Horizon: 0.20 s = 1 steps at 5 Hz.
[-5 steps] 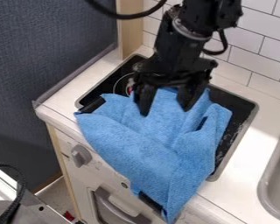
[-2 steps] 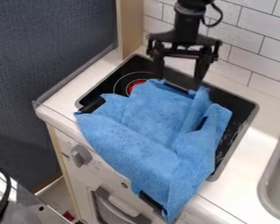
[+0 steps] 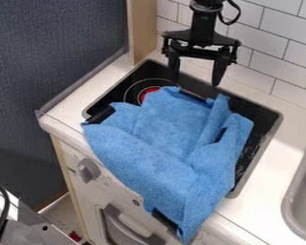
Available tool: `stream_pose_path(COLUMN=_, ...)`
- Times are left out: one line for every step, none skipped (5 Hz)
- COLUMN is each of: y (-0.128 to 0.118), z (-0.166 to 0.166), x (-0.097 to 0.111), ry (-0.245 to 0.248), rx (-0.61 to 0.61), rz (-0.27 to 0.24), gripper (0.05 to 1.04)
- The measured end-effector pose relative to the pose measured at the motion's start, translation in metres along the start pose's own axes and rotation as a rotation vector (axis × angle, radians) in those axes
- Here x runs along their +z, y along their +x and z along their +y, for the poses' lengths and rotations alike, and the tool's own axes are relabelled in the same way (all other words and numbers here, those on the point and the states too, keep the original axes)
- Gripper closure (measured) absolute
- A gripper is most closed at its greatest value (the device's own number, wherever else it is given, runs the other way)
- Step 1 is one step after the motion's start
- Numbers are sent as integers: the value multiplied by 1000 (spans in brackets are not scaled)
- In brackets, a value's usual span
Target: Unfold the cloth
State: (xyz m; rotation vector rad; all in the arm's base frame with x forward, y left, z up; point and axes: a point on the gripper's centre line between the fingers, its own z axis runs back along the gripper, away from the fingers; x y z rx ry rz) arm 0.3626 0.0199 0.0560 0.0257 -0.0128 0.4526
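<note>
Since the earlier frames, our gripper [image 3: 195, 80] has risen off the cloth [image 3: 162, 143]. Leftmost, the cloth's corner reaches the stove top [image 3: 261, 112]'s left rim; the rumpled middle drapes over the near edge. Farther right, our gripper hangs above the far side, spread wide, empty. At right, we should pinch only the fold [image 3: 234, 136]'s upper layer, drawing it rightward slowly.

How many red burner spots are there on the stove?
1. The red spot is toward the upper left of the stove in the view, partly covered by the cloth. Others may be hidden under the cloth.
</note>
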Motion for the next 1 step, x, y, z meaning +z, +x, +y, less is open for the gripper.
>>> stream_pose_path(y=20, z=-8, x=-7, ry=-15, rx=-56, rz=0, gripper=82)
